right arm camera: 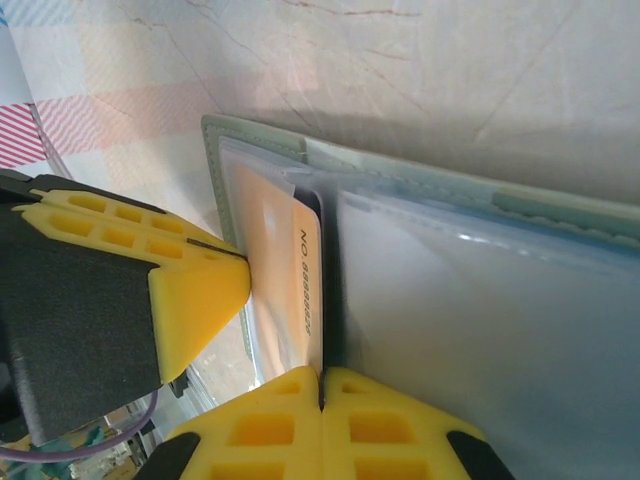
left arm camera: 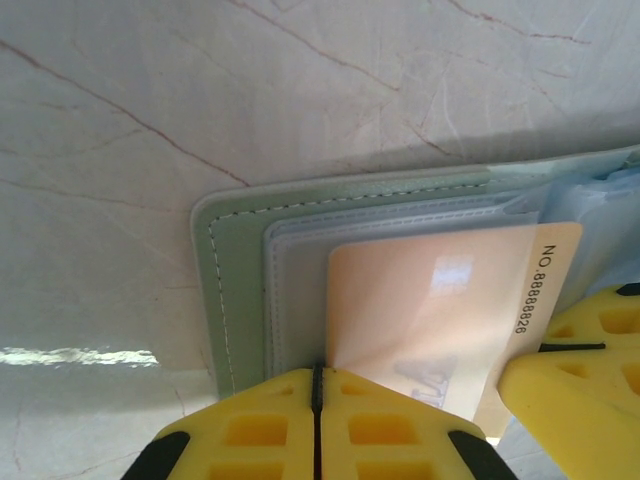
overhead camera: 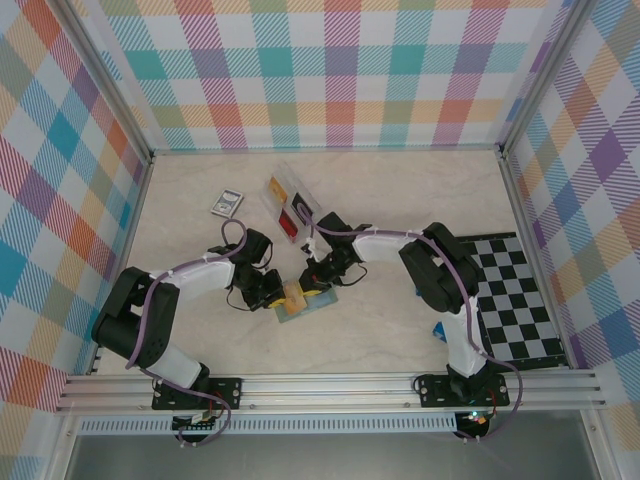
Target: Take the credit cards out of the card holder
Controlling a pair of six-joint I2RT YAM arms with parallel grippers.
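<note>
Right hand [right arm camera: 322,373] pinches orange card [right arm camera: 272,240]; left hand [left arm camera: 318,370] pins wallet [left arm camera: 228,300].

A robot test cell in a lab: a marble-look table [overhead camera: 400,190] is boxed in by plaid-printed walls [overhead camera: 340,70], and the left arm [overhead camera: 150,310] and right arm [overhead camera: 450,290] are bolted to an aluminium rail [overhead camera: 330,385] along its near edge.

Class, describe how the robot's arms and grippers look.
The left arm and right arm are black with white link covers and trailing purple cables. The left gripper and right gripper have bright yellow wedge fingers with rectangular recesses.
</note>
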